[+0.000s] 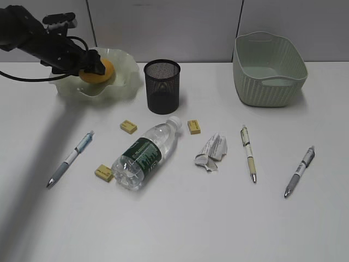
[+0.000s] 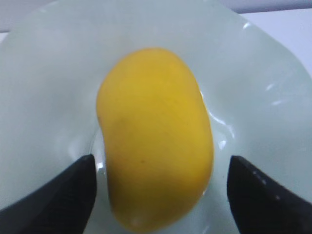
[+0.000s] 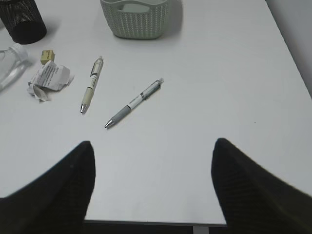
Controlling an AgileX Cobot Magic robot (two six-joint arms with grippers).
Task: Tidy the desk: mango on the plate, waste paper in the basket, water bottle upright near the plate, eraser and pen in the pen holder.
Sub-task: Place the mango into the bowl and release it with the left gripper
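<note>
The yellow-orange mango (image 1: 103, 70) (image 2: 156, 136) lies in the wavy pale green plate (image 1: 124, 73) (image 2: 253, 73) at the back left of the desk (image 1: 180, 218). My left gripper (image 1: 94, 70) (image 2: 161, 161) straddles it, open, with a gap on each side. The water bottle (image 1: 144, 155) (image 3: 9, 66) lies on its side mid-desk. Crumpled waste paper (image 1: 211, 152) (image 3: 48, 78) sits to its right. The black mesh pen holder (image 1: 162, 86) (image 3: 22, 19) stands beside the plate. Three pens (image 1: 71, 158) (image 1: 248, 153) (image 1: 300, 171) and three yellow erasers (image 1: 128, 126) (image 1: 194, 126) (image 1: 103, 173) lie scattered. My right gripper (image 3: 152, 144) is open and empty.
The pale green basket (image 1: 270, 68) (image 3: 134, 19) stands at the back right. In the right wrist view the desk's front edge runs just below the fingers, with two pens (image 3: 91, 84) (image 3: 134, 102) and one eraser (image 3: 47, 55) ahead.
</note>
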